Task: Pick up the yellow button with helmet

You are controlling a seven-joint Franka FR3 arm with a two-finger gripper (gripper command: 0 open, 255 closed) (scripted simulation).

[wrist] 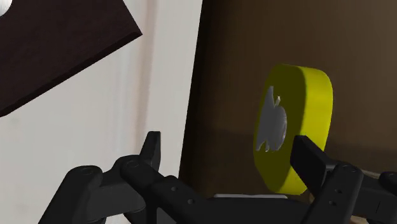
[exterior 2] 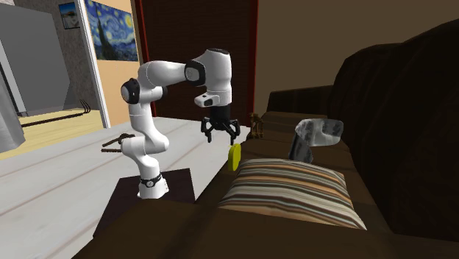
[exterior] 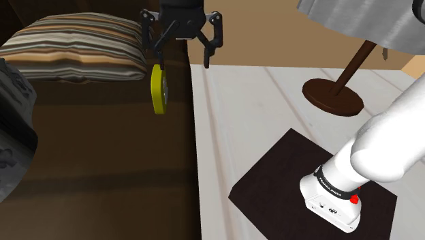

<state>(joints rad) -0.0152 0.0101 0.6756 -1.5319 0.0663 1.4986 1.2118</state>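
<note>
The yellow button (exterior: pixel 159 88) is a thick yellow disc standing on edge, with a grey helmet emblem on its flat face (wrist: pixel 272 127). It sits over the dark brown sofa seat (exterior: pixel 102 150) near the seat's edge; I cannot tell whether it rests there or hangs in the air. My black gripper (exterior: pixel 178 54) is open just above it, fingers spread wide. In the wrist view one fingertip (wrist: pixel 304 153) overlaps the disc's (wrist: pixel 305 108) rim while the other (wrist: pixel 153 141) stands far off, so nothing is clasped. From the second exterior view the gripper (exterior 2: pixel 220 137) hovers over the button (exterior 2: pixel 234 156).
A striped cushion (exterior: pixel 75 41) lies on the sofa beside the button. A grey-white object (exterior 2: pixel 316 136) rests further along the seat. On the pale floor are the dark mat (exterior: pixel 272 177) under my base and a brown round stand foot (exterior: pixel 334 95).
</note>
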